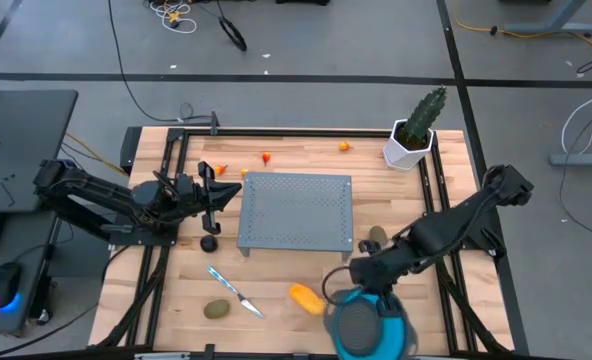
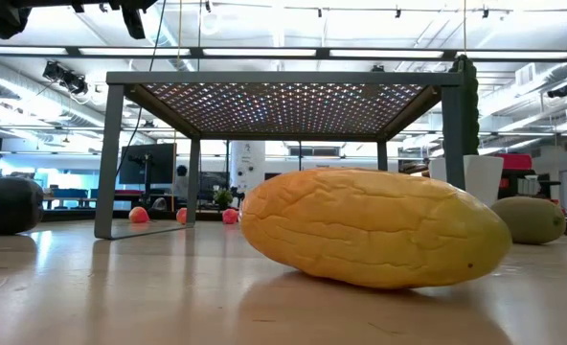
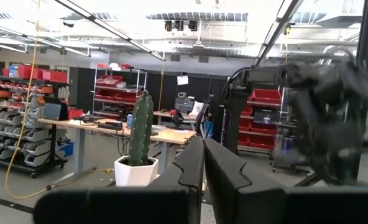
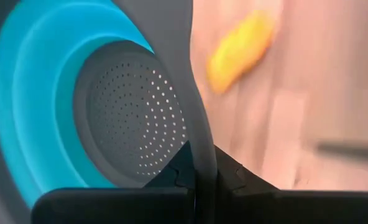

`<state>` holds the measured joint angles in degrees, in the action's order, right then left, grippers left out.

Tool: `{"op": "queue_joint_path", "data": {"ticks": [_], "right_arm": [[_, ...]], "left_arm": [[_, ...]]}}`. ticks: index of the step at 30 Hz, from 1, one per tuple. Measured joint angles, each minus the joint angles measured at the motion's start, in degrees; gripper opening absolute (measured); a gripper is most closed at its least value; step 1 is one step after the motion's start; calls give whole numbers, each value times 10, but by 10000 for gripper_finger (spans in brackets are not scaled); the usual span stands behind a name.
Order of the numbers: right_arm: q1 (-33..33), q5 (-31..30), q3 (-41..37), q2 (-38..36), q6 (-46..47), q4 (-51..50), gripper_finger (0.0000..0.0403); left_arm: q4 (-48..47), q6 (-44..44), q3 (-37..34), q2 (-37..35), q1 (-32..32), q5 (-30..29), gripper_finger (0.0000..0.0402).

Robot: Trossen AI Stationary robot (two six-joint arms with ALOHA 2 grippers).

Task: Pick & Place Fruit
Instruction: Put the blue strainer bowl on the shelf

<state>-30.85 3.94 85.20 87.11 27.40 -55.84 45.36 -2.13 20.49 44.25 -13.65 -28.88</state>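
Yellow-orange fruit: we saw the yellow-orange oval [image 1: 305,295] lying on the worktop near its front edge; it filled the low view [image 2: 374,227] and showed past the bowl's rim in the right wrist view [image 4: 241,50].
Olive-brown fruit: we found one olive-brown oval [image 1: 216,310] near the front-left corner and another [image 1: 377,236] beside the rack's right end, partly behind the right arm.
Dark fruit: we saw the dark round one [image 1: 209,243] just off the rack's front-left leg.
Small pieces: we noted tiny orange and red pieces [image 1: 266,157] along the back edge.
Right gripper: we saw the right gripper [image 1: 364,284] at the bowl's rim, its fingers pinched together on the bowl's grey handle [image 4: 183,74].
Bowl: the blue bowl [image 1: 396,335] was held in the air over the front edge, its perforated grey inside facing up.
Knife: the knife [image 1: 234,290] lay between the front-left oval and the yellow-orange one.
Rack: the grey perforated rack [image 1: 296,210] stood mid-worktop.
Left gripper: we saw the left gripper [image 1: 232,192] raised by the rack's left end, fingers together, holding nothing.
Cactus: the potted cactus [image 1: 416,135] stood at the back-right corner.
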Motion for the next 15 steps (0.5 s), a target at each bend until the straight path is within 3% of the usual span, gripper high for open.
{"op": "queue_joint_path", "data": {"ticks": [3, 6, 15], "right_arm": [[24, -81, 59, 0, -12, -14, 15], [69, -105, 98, 0, -26, -20, 15], [267, 17, 119, 1, -33, -25, 15]], "left_arm": [[0, 0, 0, 0, 0, 0, 22], [0, 0, 0, 0, 0, 0, 23], [0, -1, 0, 0, 0, 0, 23]]}}
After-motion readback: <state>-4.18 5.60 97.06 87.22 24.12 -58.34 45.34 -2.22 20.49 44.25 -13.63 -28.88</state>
